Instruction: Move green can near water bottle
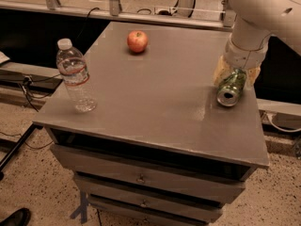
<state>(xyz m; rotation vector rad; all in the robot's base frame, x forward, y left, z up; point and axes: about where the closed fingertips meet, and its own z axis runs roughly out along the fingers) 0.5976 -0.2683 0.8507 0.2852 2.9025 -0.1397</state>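
The green can [231,89] lies on its side near the right edge of the grey table [150,98], its silver end facing me. My gripper [235,76] has come down over it from above, open, with one yellowish finger [219,72] on the can's left and the other on its right. The can's far end is hidden by the gripper. The water bottle [75,76] stands upright at the table's left front corner, far from the can.
A red apple [137,41] sits at the back middle of the table. Drawers [141,178] are under the tabletop. A rail and cables run behind the table. A dark shoe [14,218] shows on the floor at bottom left.
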